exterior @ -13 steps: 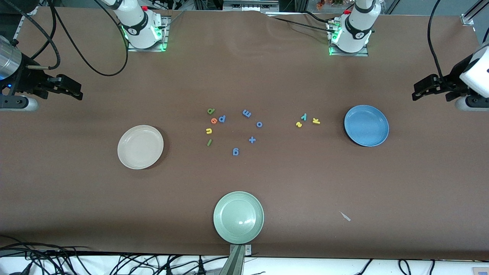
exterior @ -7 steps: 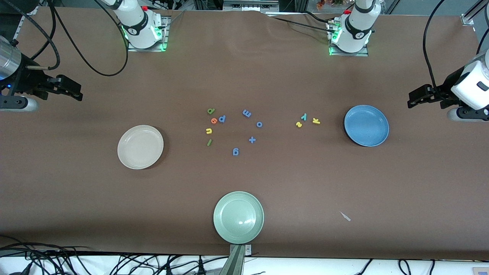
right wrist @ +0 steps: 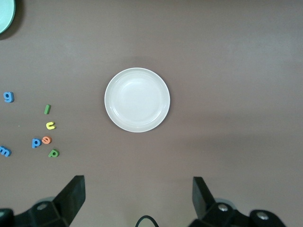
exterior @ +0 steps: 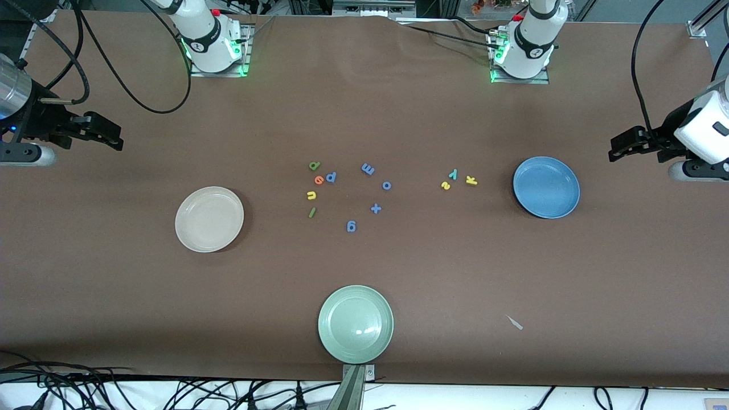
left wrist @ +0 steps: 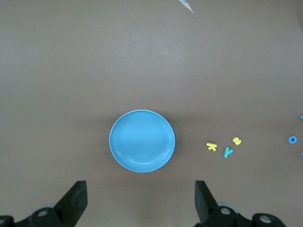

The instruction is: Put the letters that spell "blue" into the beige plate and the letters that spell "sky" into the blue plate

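Note:
The green b, orange e, yellow u and green l lie in a cluster mid-table, beside the beige plate. The yellow s, teal y and yellow k lie beside the blue plate. Both plates hold nothing. My left gripper hangs open, high over the table's end by the blue plate. My right gripper hangs open over the other end, by the beige plate. Neither holds anything.
Blue letters p, m, o, g and a blue plus sign lie between the two clusters. A pale green plate sits near the front edge. A small white scrap lies nearby.
My left gripper has shifted slightly toward the blue plate. The right arm, the letters and the plates have not moved.

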You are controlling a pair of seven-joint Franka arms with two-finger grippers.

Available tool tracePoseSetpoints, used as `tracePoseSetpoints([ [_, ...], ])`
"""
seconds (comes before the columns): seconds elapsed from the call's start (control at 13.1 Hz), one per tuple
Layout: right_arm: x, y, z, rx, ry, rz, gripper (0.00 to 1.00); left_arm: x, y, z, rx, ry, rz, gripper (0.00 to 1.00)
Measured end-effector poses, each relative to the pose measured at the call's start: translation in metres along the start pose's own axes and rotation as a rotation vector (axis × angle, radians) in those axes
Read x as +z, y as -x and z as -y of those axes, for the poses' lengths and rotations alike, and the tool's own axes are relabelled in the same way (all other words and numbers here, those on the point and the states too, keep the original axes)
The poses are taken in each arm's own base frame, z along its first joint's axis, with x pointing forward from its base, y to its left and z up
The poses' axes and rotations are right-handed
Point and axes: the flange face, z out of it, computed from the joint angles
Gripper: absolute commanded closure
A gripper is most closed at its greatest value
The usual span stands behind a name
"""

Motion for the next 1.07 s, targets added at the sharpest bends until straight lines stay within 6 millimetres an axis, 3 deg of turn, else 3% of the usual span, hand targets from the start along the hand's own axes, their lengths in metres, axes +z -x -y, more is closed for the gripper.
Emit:
tracePoseSetpoints([
  [1.07, 0.000, 0.000, 0.000, 0.000, 0.000, 0.000, 0.00, 0.017, -0.009, -0.003, 0.004, -0.003, 0.015, 0.00],
])
